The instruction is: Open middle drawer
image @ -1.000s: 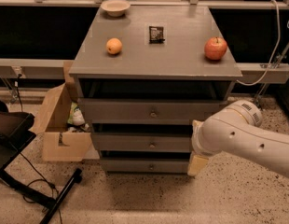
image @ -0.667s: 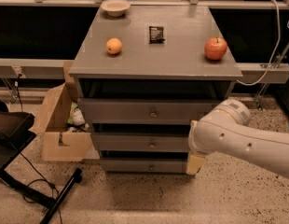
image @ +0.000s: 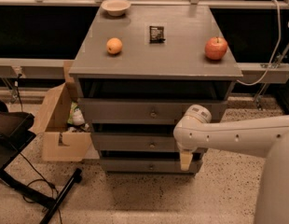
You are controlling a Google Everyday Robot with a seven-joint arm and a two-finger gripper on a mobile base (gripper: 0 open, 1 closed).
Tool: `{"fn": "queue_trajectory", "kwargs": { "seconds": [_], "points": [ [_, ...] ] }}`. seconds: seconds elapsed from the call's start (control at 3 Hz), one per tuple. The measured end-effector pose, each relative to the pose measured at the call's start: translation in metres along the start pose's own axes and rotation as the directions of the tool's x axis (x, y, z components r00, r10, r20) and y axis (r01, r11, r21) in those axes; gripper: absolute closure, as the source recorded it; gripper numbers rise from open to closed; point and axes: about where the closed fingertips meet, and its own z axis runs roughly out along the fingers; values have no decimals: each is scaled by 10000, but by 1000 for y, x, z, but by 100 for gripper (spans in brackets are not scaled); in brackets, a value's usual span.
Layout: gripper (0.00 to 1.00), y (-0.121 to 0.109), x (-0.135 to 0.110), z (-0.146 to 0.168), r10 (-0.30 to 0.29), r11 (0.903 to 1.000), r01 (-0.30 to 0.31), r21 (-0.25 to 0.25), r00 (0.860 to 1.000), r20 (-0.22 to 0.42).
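The middle drawer (image: 126, 143) is the grey front of in-between height on the grey cabinet (image: 154, 64). It has a small round dark knob (image: 152, 145) at its centre and looks pushed in. The taller top drawer (image: 121, 111) is above it and the lowest drawer (image: 135, 166) below. My gripper (image: 186, 160) hangs from the white arm (image: 228, 136) that reaches in from the right. It is in front of the right part of the middle and lowest drawers, to the right of the knob and a little lower.
On the cabinet top lie an orange (image: 114, 45), a dark packet (image: 156, 33), a red apple (image: 216, 48) and a bowl (image: 115, 6). An open cardboard box (image: 60, 125) stands left of the cabinet. A black stand (image: 23, 171) is at the lower left.
The arm and gripper have moved left across the drawer fronts, closer to the centre knobs. The drawers have not moved.
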Motion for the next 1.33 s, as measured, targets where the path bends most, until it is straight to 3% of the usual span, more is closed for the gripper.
{"fn": "queue_trajectory", "kwargs": {
  "seconds": [0.67, 1.33],
  "points": [
    [0, 2, 5, 49, 79, 9971, -69, -764, 9999, 130],
    [0, -15, 3, 76, 27, 9915, 54, -1299, 9981, 618]
  ]
}}
